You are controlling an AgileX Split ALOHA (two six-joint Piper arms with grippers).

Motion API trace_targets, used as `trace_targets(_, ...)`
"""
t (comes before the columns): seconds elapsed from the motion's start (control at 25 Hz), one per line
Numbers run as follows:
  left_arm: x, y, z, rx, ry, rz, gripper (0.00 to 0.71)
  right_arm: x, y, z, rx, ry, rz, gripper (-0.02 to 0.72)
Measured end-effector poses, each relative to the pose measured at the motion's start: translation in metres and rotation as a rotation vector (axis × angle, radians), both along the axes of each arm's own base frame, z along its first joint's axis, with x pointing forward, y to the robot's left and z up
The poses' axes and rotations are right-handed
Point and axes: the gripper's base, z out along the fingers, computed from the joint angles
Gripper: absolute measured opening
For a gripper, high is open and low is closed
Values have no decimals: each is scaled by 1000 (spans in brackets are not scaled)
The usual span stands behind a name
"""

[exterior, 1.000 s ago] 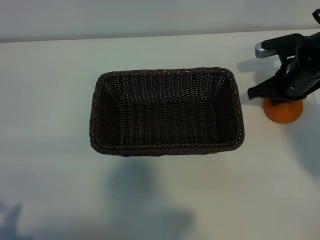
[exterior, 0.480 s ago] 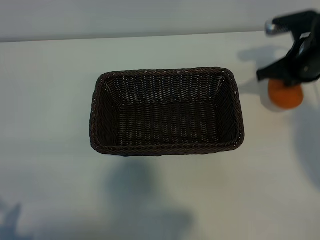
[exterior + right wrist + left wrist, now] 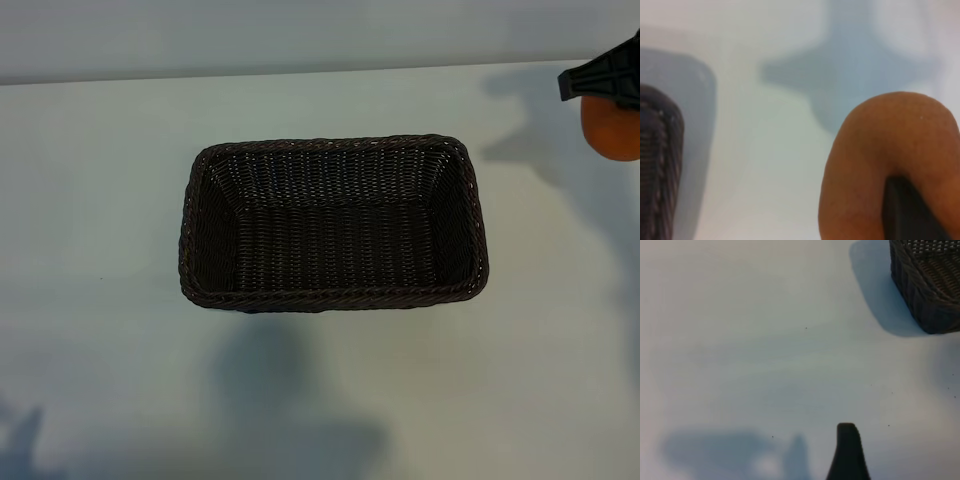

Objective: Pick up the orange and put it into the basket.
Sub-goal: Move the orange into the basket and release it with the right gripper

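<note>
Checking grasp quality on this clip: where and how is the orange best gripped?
Across its widest part, one finger on each side, coming from above. The orange is round and small, so a grip at mid-height should be least likely to slip. The right gripper now holds it only by a pinch of its surface, lifted clear of the table, right of the basket.

- A plain test setup, a lab or robot workspace rather than a home: a bare, pale table (image 3: 320, 400) fills nearly every view.
- Behind the table runs a blank pale wall (image 3: 300, 35), without decoration.
- Left of the right gripper (image 3: 610, 85), only a dark wicker basket (image 3: 330, 298) furnishes the table.
</note>
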Motion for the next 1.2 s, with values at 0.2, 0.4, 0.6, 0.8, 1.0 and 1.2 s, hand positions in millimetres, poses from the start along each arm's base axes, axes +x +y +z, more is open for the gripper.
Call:
trace_targets(0.2,0,0,0,0,0,0,538,-7,25,4,11,11,88,84)
trace_targets(0.4,0,0,0,0,0,0,538,-19,73,3,11,25,240,84)
trace_targets(0.6,0,0,0,0,0,0,538,-38,125,5,30,-3,414,84)
trace_targets(0.8,0,0,0,0,0,0,538,-38,155,-2,58,-61,505,84)
trace_targets(1.0,0,0,0,0,0,0,538,-22,168,-32,49,-25,518,84)
trace_targets(1.2,0,0,0,1,0,0,538,-8,178,-60,44,-11,534,84)
